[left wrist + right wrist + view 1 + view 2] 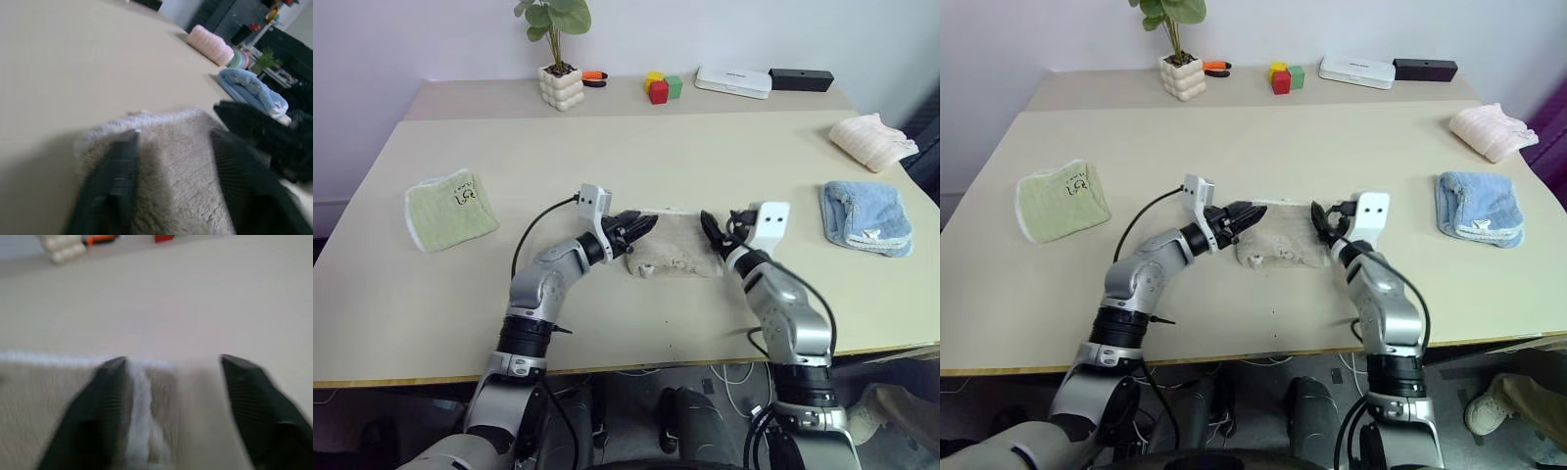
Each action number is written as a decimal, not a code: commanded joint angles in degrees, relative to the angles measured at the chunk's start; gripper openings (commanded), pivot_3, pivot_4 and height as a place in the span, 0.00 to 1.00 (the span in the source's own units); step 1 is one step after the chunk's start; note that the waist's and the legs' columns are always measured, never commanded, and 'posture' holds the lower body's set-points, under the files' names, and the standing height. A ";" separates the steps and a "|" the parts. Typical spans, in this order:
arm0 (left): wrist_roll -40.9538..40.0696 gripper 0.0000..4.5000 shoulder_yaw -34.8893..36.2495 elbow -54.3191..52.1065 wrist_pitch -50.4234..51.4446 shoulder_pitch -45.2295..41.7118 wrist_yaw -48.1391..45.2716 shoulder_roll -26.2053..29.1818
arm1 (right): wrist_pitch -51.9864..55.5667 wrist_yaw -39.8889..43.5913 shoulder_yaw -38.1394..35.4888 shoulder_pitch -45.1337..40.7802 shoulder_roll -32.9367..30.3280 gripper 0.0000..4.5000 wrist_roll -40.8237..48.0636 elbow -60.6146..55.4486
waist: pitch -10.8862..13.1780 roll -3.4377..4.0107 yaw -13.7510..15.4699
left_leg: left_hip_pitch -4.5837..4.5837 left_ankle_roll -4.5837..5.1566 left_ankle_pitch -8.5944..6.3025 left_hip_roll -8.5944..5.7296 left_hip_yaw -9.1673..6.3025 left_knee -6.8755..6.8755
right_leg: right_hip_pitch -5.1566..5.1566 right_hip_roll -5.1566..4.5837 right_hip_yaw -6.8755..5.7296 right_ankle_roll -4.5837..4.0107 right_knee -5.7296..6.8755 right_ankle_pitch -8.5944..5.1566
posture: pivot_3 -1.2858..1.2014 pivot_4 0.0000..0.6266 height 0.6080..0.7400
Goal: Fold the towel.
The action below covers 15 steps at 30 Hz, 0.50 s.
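The towel (674, 253), beige terry with white corded edging, lies folded into a small rectangle at the middle of the near table half. My left gripper (644, 226) is at its left end, open, with its fingers (117, 181) spread over the cloth. My right gripper (711, 228) is at the towel's right end, also open. In the right wrist view the white edging (139, 401) runs beside one of its fingers (98, 406). Neither gripper has any cloth pinched. The left wrist view also shows the right gripper (264, 132) across the towel.
A green folded towel (450, 209) lies at the left, a light blue towel (867, 217) at the right and a pink-cream one (871, 140) behind it. Along the back stand a potted plant (561, 86), coloured blocks (661, 86), a white box (732, 81) and a black box (801, 79).
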 commanded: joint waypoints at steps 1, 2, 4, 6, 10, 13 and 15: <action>-1.32 0.98 0.99 -2.84 -0.94 -2.51 -3.53 2.91 | 10.79 4.56 -6.80 -5.50 -5.64 1.00 11.17 -1.22 | 0.00 0.00 0.03 | -0.02 0.01 0.00 0.00 0.00 0.02 | 0.00 -0.01 0.00 0.00 0.00 0.00 | 0.52 0.24 1.00; -1.29 0.99 0.82 -3.20 -0.87 -2.73 -4.75 4.13 | 14.22 5.75 -6.96 -6.66 -8.01 1.00 12.16 0.04 | 0.00 0.01 0.00 | -0.02 0.01 -0.01 0.00 -0.01 0.02 | 0.00 -0.02 0.00 0.00 0.00 0.00 | 0.52 0.24 1.00; -3.04 0.99 -0.04 -5.37 0.84 -2.46 -9.34 6.89 | 18.80 7.60 -7.55 -8.00 -10.74 1.00 14.73 1.00 | 0.00 0.01 -0.11 | -0.01 0.05 -0.04 0.01 0.00 0.02 | -0.01 -0.02 -0.01 -0.01 0.00 0.00 | 0.52 0.24 1.00; -2.74 0.99 -2.14 -8.20 0.49 -1.30 -14.63 10.83 | 24.72 10.24 -6.87 -7.88 -13.32 1.00 18.07 -0.38 | 0.00 0.01 -0.15 | 0.00 0.04 -0.04 0.01 0.02 -0.05 | -0.04 -0.01 -0.01 -0.01 0.00 0.00 | 0.52 0.24 1.00; -4.34 0.99 -0.62 -10.87 -2.23 0.79 -21.78 16.43 | 32.95 9.12 -4.76 -7.27 -15.94 1.00 18.46 -1.56 | 0.00 0.05 -0.23 | 0.00 0.03 -0.03 0.02 0.10 -0.15 | -0.13 -0.02 0.03 -0.01 0.01 0.00 | 0.52 0.24 1.00; -5.68 0.99 1.80 -10.72 -4.58 1.94 -25.22 19.00 | 35.88 8.67 -2.89 -6.08 -16.36 1.00 17.64 -1.73 | 0.00 0.05 -0.15 | -0.01 0.01 -0.02 0.03 0.11 -0.15 | -0.14 -0.02 0.03 -0.01 0.00 0.00 | 0.52 0.24 1.00; -6.38 0.99 2.78 -10.50 -4.59 2.22 -26.09 20.31 | 36.09 8.19 -1.62 -5.35 -16.34 1.00 16.06 -0.95 | 0.00 0.05 0.02 | -0.01 0.02 -0.03 0.03 0.11 -0.14 | -0.15 -0.05 0.03 -0.01 0.00 0.00 | 0.52 0.24 1.00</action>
